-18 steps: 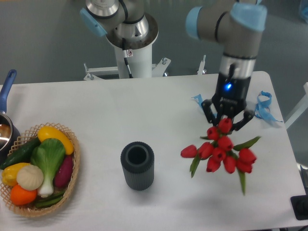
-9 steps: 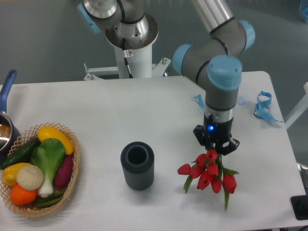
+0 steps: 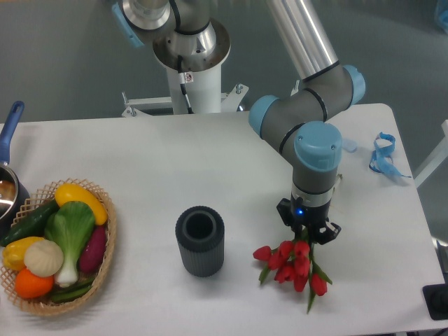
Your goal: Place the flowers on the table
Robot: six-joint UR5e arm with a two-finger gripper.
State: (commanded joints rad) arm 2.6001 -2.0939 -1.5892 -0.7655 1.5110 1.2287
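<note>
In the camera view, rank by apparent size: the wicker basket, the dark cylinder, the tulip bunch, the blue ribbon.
1. Basket
2. Tulip bunch and cylinder: look about alike, so unranked
3. Ribbon, smallest, though it lies farther from the camera

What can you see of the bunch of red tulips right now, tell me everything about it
The flowers are a tight bunch of red tulip heads with green stems and leaves, artificial-looking. The bunch sits low over the table, right of the dark ribbed cylinder and apart from it. The gripper comes straight down onto its upper end, fingers closed around it. One stem tip trails down to the lower right. Whether it rests on the tabletop cannot be told.
</note>
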